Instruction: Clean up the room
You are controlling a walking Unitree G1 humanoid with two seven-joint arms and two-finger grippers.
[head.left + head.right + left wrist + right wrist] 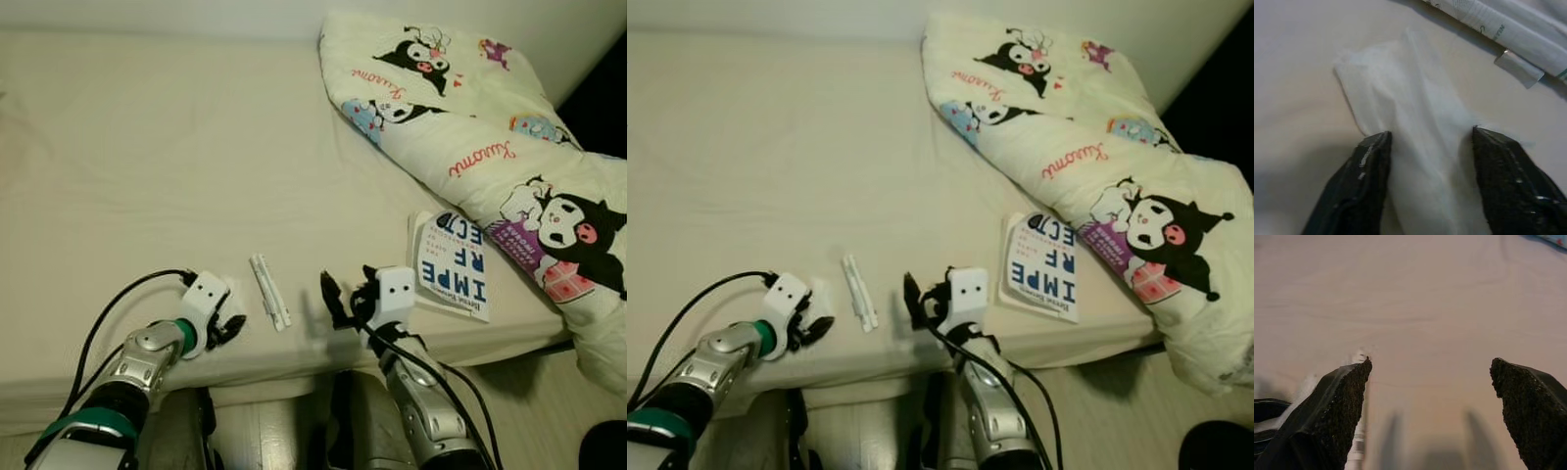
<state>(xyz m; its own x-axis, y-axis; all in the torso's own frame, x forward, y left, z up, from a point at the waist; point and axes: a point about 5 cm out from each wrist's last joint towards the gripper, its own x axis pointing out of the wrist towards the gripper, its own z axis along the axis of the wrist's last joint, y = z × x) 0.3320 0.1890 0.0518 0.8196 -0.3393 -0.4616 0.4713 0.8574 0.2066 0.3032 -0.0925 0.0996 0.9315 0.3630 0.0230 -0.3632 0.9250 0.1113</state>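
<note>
1. The quilt (490,147) heaped on the far right of the bed (147,157) is cream, soft and puffy, printed with black-hooded cartoon figures and the red script "Kuromi".
2. A booklet (453,266) lies flat just beside the quilt's edge; its cover reads "IMPE / RF / ECT" in bold dark blue capitals, upside down from where the robot stands.
3. A thin white tissue (1420,161), crumpled and half see-through, lies on the sheet near the bed's front edge. The left claw (223,328) is down on it, its black fingers (1361,181) spread one either side of the tissue, touching it but not pressed together.
4. A long, narrow white paper wrapper (269,305), with small greenish print too fine to read, lies just beside the left claw, between the two claws.
5. The right claw (345,302) rests low over bare sheet near the front edge, its rough black fingers (1332,416) wide apart with nothing between them; the booklet is near its right side.
6. The sheet is plain cream cloth, smooth with faint creases.
</note>
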